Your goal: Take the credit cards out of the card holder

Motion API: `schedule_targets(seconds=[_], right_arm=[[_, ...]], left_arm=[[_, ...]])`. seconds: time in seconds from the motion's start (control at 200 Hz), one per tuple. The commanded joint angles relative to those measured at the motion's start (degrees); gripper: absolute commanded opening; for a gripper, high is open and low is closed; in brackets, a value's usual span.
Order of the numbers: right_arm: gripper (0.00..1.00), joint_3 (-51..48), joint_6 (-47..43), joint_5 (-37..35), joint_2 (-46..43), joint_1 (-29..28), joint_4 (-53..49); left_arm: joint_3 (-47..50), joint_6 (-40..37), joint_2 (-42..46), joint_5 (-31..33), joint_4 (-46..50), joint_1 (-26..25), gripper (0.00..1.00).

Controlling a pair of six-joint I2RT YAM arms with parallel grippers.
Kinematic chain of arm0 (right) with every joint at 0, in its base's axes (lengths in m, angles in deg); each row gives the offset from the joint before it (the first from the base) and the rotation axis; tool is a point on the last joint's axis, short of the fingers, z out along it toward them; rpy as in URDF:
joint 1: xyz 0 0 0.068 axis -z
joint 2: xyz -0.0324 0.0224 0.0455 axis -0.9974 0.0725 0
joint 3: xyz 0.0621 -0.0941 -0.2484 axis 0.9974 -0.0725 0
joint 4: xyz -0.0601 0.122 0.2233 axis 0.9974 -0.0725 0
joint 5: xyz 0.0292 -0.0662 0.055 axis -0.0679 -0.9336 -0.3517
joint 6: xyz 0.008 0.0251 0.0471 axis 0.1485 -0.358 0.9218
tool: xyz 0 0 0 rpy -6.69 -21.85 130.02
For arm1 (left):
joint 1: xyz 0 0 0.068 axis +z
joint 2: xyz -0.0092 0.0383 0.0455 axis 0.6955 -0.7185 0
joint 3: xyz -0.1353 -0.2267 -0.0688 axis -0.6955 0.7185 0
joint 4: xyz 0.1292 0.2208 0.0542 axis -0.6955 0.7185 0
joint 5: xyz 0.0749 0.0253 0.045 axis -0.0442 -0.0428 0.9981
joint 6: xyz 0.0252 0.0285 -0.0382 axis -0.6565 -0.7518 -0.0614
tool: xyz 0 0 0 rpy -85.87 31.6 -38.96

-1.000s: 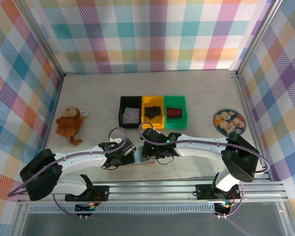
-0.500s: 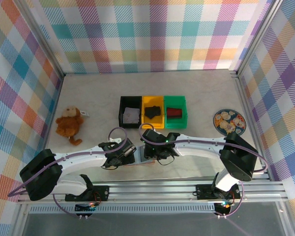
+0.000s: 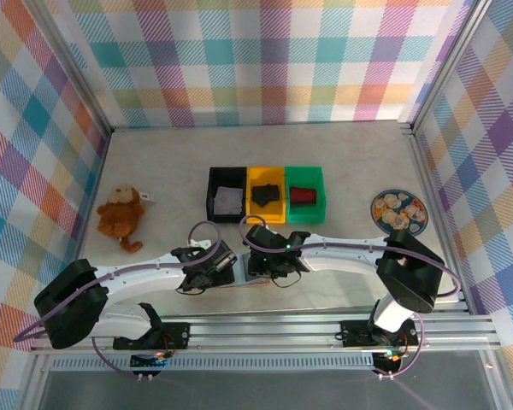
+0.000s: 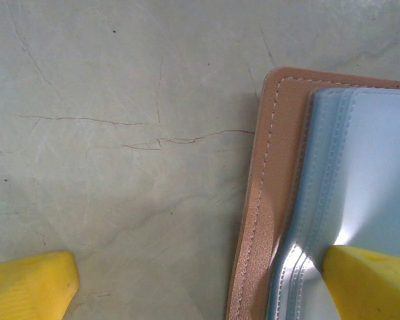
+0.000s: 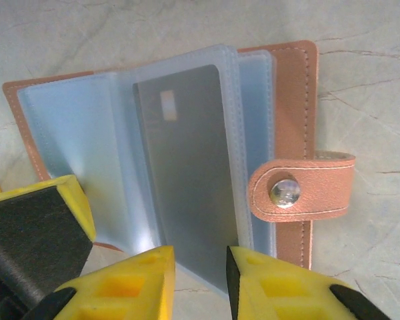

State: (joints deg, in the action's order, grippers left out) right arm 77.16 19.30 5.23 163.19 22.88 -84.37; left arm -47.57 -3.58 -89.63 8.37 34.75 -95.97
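The card holder (image 5: 295,87) lies open on the table, pinkish-tan leather with a snap strap (image 5: 300,191) and pale blue clear sleeves. A grey credit card (image 5: 187,173) sits in a raised sleeve. My right gripper (image 5: 200,277) hovers over that sleeve's lower edge, its yellow fingers a narrow gap apart and pinching nothing. My left gripper (image 4: 200,290) is wide open. One of its fingers (image 4: 370,280) rests on the holder's blue inside (image 4: 367,167), the other on bare table. In the top view, the left gripper (image 3: 225,272) and right gripper (image 3: 258,270) meet over the holder (image 3: 244,284).
Black (image 3: 212,192), yellow (image 3: 250,175) and green (image 3: 321,196) bins stand in a row behind the grippers, each holding something. A plush monkey (image 3: 121,213) lies at the left and a patterned plate (image 3: 398,210) at the right. The metal frame rail runs along the near edge.
The right arm has shifted slightly to the left, its gripper staying over the holder. The left arm has not moved.
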Motion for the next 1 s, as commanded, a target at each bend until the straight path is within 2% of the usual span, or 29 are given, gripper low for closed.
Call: schedule_targets(seconds=[0.0, 0.165, 0.655, 0.995], right_arm=[[0.29, -0.5, 0.2, -2.4, -1.6, 0.1, -3.0], [0.29, -1.2, 0.6, -3.4, -2.0, 0.1, -3.6], [0.24, -0.9, 0.6, 0.7, -0.6, 0.0, 0.1], [0.23, 1.1, -0.2, 0.2, -1.9, -0.5, -0.4]], left_arm=[[4.8, 0.4, -5.0, -7.0, -9.6, -0.7, 0.96], [5.0, 0.5, -4.8, -7.1, -9.7, -0.7, 0.96], [4.9, 0.6, -5.0, -7.0, -9.7, -0.7, 0.96], [5.1, 0.6, -5.0, -7.0, -10.0, -0.7, 0.96]])
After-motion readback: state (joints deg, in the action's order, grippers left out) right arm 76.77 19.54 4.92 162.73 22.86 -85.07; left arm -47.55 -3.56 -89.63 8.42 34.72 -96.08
